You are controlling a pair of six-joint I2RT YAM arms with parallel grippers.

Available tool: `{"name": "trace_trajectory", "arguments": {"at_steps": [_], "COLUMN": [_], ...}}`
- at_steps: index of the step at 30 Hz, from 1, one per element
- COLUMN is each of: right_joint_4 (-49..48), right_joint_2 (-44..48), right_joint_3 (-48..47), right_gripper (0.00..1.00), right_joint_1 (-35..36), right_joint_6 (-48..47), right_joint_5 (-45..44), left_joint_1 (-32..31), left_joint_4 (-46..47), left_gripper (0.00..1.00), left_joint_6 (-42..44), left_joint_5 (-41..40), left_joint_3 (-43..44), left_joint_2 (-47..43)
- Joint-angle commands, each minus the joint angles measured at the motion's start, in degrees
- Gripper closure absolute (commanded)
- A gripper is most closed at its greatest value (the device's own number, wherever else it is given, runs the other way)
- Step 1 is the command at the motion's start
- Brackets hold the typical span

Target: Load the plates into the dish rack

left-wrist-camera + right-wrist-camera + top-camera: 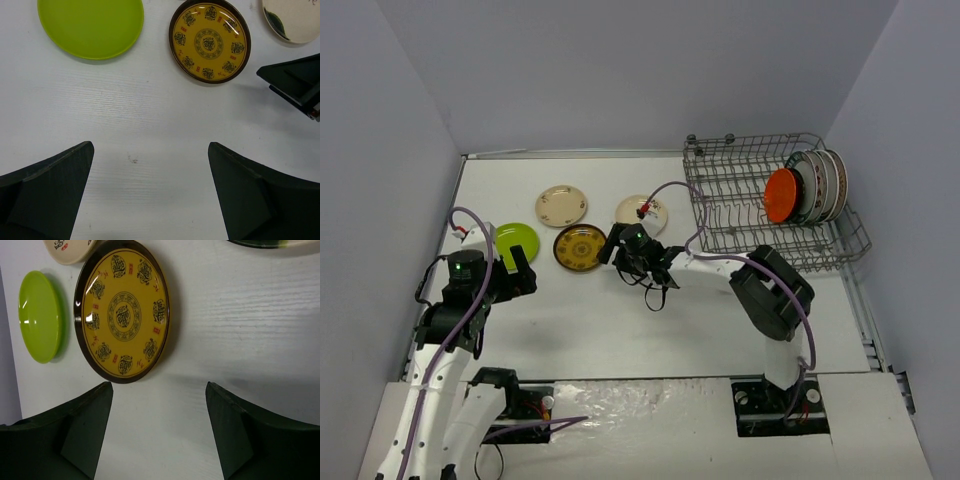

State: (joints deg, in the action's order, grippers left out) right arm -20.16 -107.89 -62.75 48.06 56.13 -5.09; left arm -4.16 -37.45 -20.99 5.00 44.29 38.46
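The dish rack (740, 195) stands at the back right. An orange plate (781, 195) and several white plates with patterned rims (822, 184) stand upright at its right end. Flat on the table lie a lime-green plate (513, 240), a cream plate (561, 206), a brown-rimmed yellow plate (580, 247) and a cream plate with a dark-marked rim (654, 214). My left gripper (150, 150) is open and empty, just near of the lime-green plate (91, 27). My right gripper (159, 387) is open and empty, beside the yellow plate (122, 312).
The right arm's cable (692, 205) loops in front of the rack's left end. Grey walls close in the table on the left, back and right. The right gripper's finger (295, 82) shows at the right edge of the left wrist view.
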Motion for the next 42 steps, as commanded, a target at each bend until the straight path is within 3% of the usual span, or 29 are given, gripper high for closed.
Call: {"name": "trace_trajectory", "arguments": {"at_steps": [1, 12, 17, 20, 23, 27, 35, 42], "right_joint_4": [-6.72, -10.71, -9.42, -9.38, -8.71, -8.41, -4.40, 13.14], "right_joint_2": [-4.63, -11.58, -13.43, -14.11, -14.12, -13.15, -1.85, 17.61], "right_joint_3": [-5.31, -6.72, -7.38, -6.89, -6.21, -4.15, -0.55, -4.30], "right_gripper": [0.31, 0.39, 0.47, 0.64, 0.91, 1.00, 1.00, 1.00], "right_joint_1": [-0.24, -0.74, -0.95, -1.05, -1.35, -2.35, -3.46, -9.70], "right_joint_6": [5.47, 11.40, 14.44, 16.17, 16.70, 16.56, 4.42, -18.22], "right_joint_5": [0.18, 1.82, 0.63, -0.93, -2.29, -3.35, -3.15, -8.07], "left_joint_1": [0.15, 0.05, 0.12, 0.05, 0.04, 0.04, 0.14, 0.12], "left_joint_4": [2.17, 1.85, 1.85, 2.03, 1.95, 2.02, 2.03, 2.29], "left_gripper": [0.03, 0.03, 0.03, 0.03, 0.03, 0.03, 0.03, 0.03], "left_joint_6": [0.99, 0.87, 0.87, 0.95, 0.95, 0.95, 0.95, 1.04], "left_joint_5": [-0.96, -1.20, -1.18, -1.04, -1.04, -1.13, -1.04, -1.04], "left_joint_3": [1.67, 1.76, 1.81, 1.76, 1.76, 1.85, 1.76, 1.59], "left_joint_2": [-0.05, -0.21, -0.22, -0.22, -0.30, -0.23, -0.22, -0.40]}}
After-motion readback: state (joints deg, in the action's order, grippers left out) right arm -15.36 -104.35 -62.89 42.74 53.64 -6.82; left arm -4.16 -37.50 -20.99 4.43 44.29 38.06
